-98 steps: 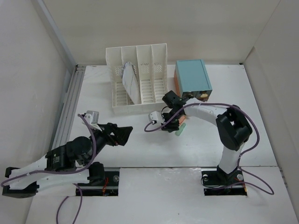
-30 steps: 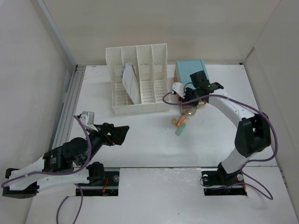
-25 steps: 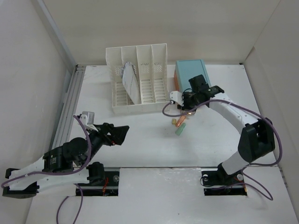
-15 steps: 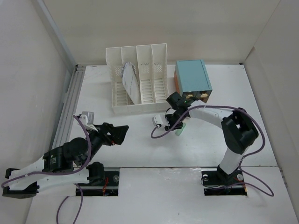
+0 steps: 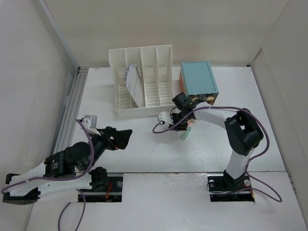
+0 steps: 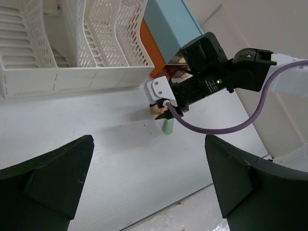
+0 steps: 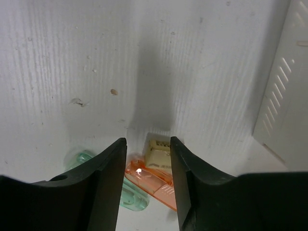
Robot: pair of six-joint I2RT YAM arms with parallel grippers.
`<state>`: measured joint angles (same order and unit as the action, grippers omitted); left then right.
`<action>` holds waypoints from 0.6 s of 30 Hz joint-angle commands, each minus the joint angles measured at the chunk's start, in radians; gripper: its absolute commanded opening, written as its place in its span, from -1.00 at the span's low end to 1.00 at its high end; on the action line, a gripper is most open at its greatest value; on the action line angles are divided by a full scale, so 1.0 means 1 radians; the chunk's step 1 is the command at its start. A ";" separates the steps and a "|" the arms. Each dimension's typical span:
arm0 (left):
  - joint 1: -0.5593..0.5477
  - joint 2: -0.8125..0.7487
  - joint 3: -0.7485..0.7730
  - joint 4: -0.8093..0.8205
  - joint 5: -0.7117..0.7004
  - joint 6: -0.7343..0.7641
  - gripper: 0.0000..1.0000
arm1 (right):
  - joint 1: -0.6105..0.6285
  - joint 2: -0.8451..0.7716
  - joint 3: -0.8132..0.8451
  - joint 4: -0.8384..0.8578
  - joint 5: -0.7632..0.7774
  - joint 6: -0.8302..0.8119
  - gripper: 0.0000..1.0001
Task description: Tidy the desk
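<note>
The surface [image 5: 144, 154] is a broad white tabletop that fills the floor of a white-walled bay. A grey rail [image 5: 70, 110] runs along its left edge, and both arms are bolted at its near edge. At the far middle stands a white slotted rack [image 5: 144, 86] with a sheet of paper [image 5: 132, 84] leaning in one of its left slots. Just to the right of it is a teal box [image 5: 198, 79].

The right arm [image 5: 240, 134] reaches left and forward. Its wrist is low over the surface, near the front right corner of the rack and in front of the box. The right fingers [image 7: 103, 192] point down with a narrow gap between them and grip nothing. Under their tips lie three small things close together: a clear orange piece [image 7: 149, 180], a pale green piece [image 7: 127, 197] partly hidden by the left-hand finger, and a small beige piece [image 7: 158, 150] touching the orange one. The beige piece sits in the gap, close to the right-hand finger; I cannot tell whether that finger touches it.

The left arm [image 5: 72, 159] stays high at the near left, well apart from the rack. The left fingers [image 6: 53, 178] are spread wide with only bare surface between them, and they point toward the right wrist.
</note>
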<state>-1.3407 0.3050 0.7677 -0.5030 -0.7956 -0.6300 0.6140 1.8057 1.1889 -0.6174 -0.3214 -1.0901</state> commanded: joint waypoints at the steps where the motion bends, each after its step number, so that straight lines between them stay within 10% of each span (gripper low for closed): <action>1: -0.006 -0.009 -0.001 0.003 -0.019 0.000 1.00 | -0.026 -0.032 0.008 0.045 0.010 0.044 -0.04; 18: -0.006 -0.018 -0.001 0.012 -0.010 0.009 1.00 | -0.079 0.018 0.008 0.050 0.042 0.102 0.06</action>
<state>-1.3407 0.2966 0.7677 -0.5064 -0.7948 -0.6296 0.5423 1.8072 1.1873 -0.5690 -0.2829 -1.0019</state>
